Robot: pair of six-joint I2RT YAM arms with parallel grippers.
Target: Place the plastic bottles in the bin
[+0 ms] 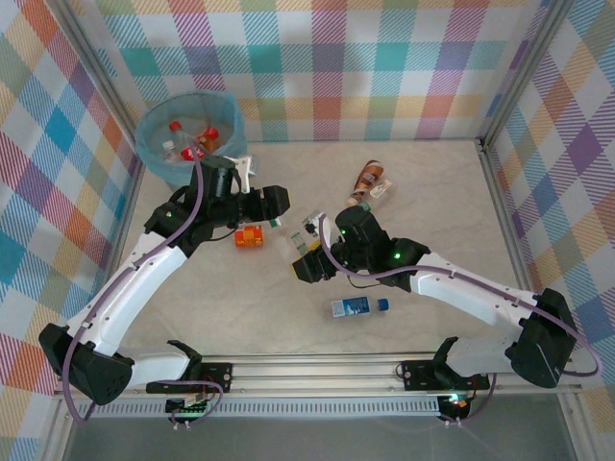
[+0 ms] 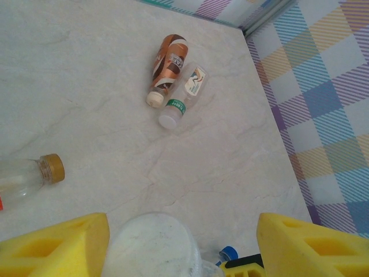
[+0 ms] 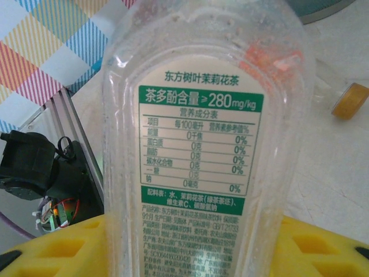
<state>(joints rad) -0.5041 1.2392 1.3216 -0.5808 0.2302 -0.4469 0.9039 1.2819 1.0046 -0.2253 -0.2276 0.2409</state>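
The green-label bottle is held mid-table, with the right gripper clamped on it. The bin sits in the far-left corner and has a few bottles in it already. The left gripper is just beside the right one. Its pads are spread wider than the round clear end sitting between them, so it's not clamping anything imo. Loose on the table are an orange one, a blue one, and a brown one with a clear one touching it. The step looks like getting the held bottle to the bin. Next it has to clear the rim before letting go, maybe via the left arm.
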